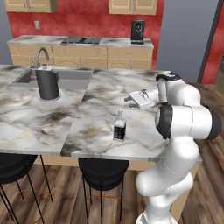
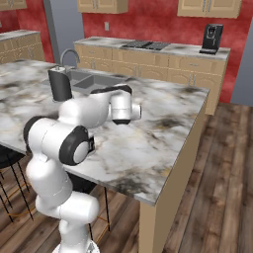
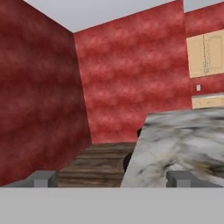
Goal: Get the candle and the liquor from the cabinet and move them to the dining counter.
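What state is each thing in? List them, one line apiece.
Squat square black liquor bottle: upright on the marble dining counter, free of the pincer.
White two-finger pincer: open, empty, above the counter beyond the bottle.
Dark cylinder canister: upright beside the inset sink.
Tan wall cabinet: doors closed.

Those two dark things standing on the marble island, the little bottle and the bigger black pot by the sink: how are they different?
The bottle is small, squarish, with a black label and a short pale neck; the pot is far bigger, a plain dark round cylinder. The bottle stands near the front edge of the island, close to the robot; the pot stands further back, right beside the sink. Both are dark and upright on the marble.
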Robot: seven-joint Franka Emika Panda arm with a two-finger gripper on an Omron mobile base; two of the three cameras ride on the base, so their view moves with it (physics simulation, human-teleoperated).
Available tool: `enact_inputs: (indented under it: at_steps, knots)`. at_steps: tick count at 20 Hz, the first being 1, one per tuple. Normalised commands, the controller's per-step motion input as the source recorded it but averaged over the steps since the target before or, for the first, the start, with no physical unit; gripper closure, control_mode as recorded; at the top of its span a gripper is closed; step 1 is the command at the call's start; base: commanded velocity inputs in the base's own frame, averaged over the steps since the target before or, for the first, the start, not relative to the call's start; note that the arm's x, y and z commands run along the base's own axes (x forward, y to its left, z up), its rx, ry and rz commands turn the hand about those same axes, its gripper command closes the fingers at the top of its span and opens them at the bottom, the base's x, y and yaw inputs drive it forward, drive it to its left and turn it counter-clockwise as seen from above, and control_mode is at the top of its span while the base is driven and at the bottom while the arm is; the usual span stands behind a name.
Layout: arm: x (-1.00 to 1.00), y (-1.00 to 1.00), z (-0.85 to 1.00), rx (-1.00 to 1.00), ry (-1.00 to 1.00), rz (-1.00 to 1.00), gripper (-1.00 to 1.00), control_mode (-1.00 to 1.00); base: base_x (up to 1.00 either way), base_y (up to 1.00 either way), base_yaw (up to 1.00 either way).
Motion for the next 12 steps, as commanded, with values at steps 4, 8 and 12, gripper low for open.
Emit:
enact_inputs:
  at_steps: [4, 8, 12]
  knots:
    - [-0.54, -0.1, 0.75, 0.02, 0.01, -0.07, -1.0, -1.0, 0.0, 0.0, 0.0]
    - [-0.73, 0.0, 0.76, 0.05, 0.02, -0.1, -1.0, -1.0, 0.0, 0.0, 0.0]
    - [-0.74, 0.0, 0.72, 0.05, 0.06, -0.1, -1.0, -1.0, 0.0, 0.0, 0.0]
